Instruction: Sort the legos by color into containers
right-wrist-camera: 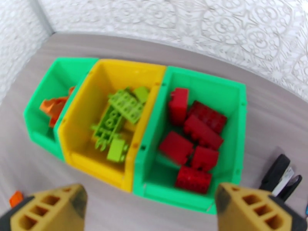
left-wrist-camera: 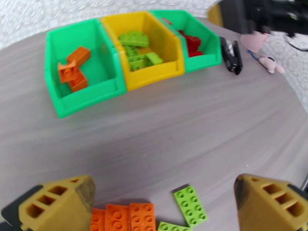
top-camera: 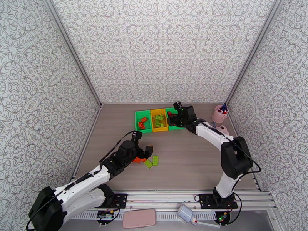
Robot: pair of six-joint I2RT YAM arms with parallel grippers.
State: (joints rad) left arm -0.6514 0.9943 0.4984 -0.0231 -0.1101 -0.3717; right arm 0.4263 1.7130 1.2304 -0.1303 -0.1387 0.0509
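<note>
Three joined containers stand at the back of the table: a left green bin (left-wrist-camera: 88, 99) holding orange legos (left-wrist-camera: 73, 68), a yellow bin (right-wrist-camera: 92, 166) with lime legos (right-wrist-camera: 115, 120), and a right green bin (right-wrist-camera: 204, 79) with several red legos (right-wrist-camera: 196, 139). My right gripper (right-wrist-camera: 152, 210) hovers open over the near edge of the right green bin, nothing between its fingers. My left gripper (left-wrist-camera: 163, 205) stands open low over loose legos near the table's middle: orange bricks (left-wrist-camera: 123, 217) and two lime plates (left-wrist-camera: 189, 205).
A black stapler (left-wrist-camera: 231, 54) lies just right of the bins, with a pink pen cup (top-camera: 219, 114) beyond it at the back right. Patterned walls close in the table on three sides. Bare wood lies between the bins and the loose bricks.
</note>
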